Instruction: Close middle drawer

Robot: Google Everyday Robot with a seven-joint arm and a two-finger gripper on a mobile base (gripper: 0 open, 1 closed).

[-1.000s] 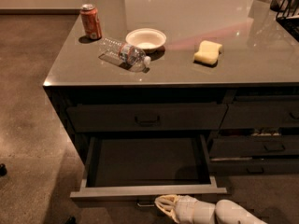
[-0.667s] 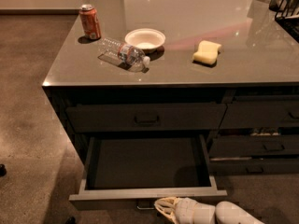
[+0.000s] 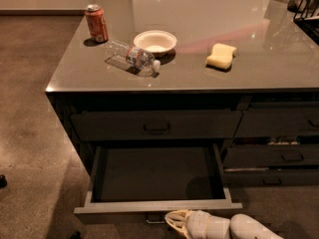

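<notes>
Middle drawer (image 3: 155, 206) stands open at lower centre, with the gripper (image 3: 172, 219) at its front.
The middle drawer is pulled far out and its dark box shows. The pale gripper sits at the bottom edge, just right of the pull (image 3: 155, 219). It is nearly closed, and nothing shows in its hold. A push right of centre may skew and jam the box, or the gripper may slip under the low front or snag the pull.

On the countertop (image 3: 279, 71) — red can (image 3: 96, 23), toppled water bottle (image 3: 132, 58), white bowl (image 3: 155, 42), yellow sponge (image 3: 221, 56).
</notes>
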